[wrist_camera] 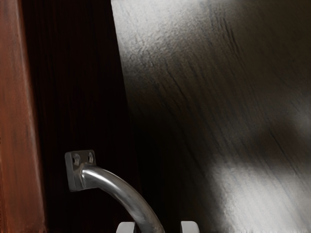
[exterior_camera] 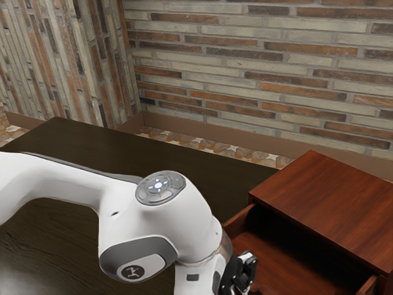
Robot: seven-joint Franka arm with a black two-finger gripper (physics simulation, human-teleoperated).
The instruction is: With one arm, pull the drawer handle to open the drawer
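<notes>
Gripper: seen at the exterior view's lower edge, below the white arm and just beside the drawer; whether it is clamped or apart cannot be told.
Handle: a curved metal bar is seen directly under the hand, arching from its screwed plate towards the gripper.
Dark panel: the plate is fixed to it; it is probably the drawer's front, though this is deep in shadow.
Drawer: shown pulled out of the cabinet, its inside exposed.
Table: a dark wooden top, on which the cabinet is set.
Wall: brick, well behind the table.
</notes>
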